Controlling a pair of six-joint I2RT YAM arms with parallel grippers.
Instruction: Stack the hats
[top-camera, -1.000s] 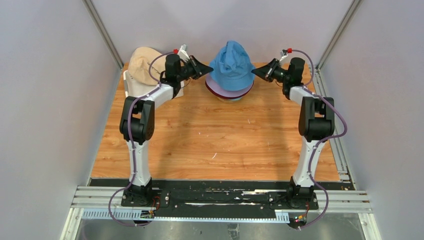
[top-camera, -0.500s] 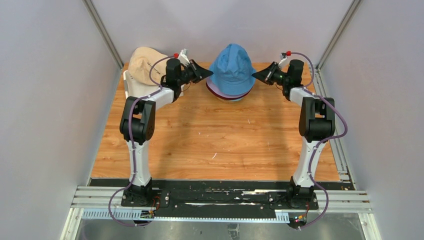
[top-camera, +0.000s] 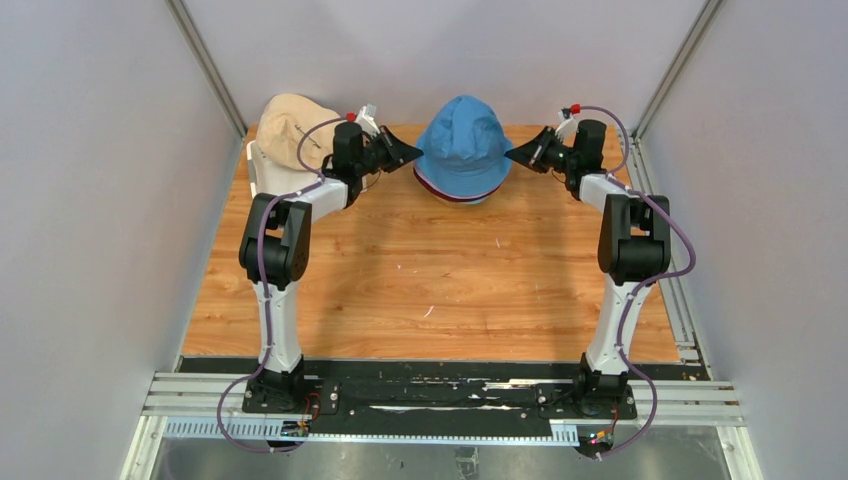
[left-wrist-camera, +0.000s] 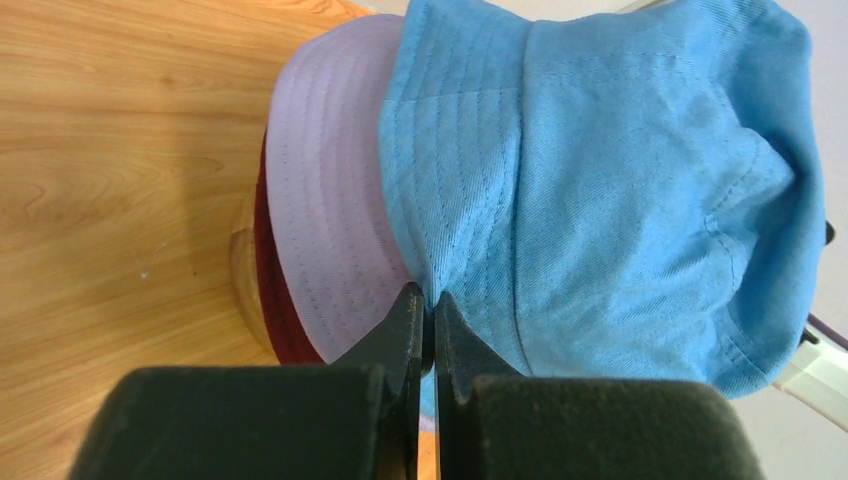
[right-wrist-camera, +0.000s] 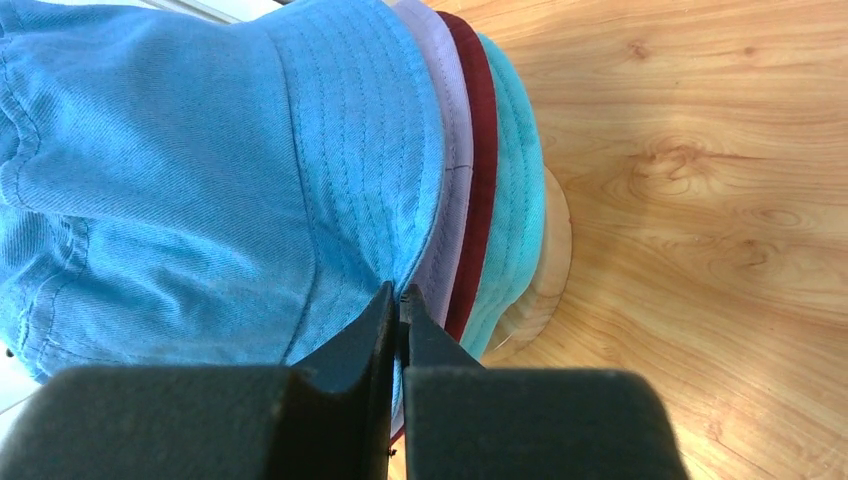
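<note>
Almost there. Pinching brim of blue hat (top-camera: 462, 135) with left claw (left-wrist-camera: 430, 300) and right claw (right-wrist-camera: 398, 295), on top of three more hats (left-wrist-camera: 330, 200) between them. Yet to add: beige hat (top-camera: 290, 125), beside left claw.

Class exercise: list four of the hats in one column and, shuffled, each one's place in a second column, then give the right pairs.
1. blue hat
2. beige hat
3. lavender hat
4. teal hat

A. bottom of the stack
B. top of the stack
C. apart from the stack, far left
D. directly under the top hat

Pairs: 1-B, 2-C, 3-D, 4-A
</note>
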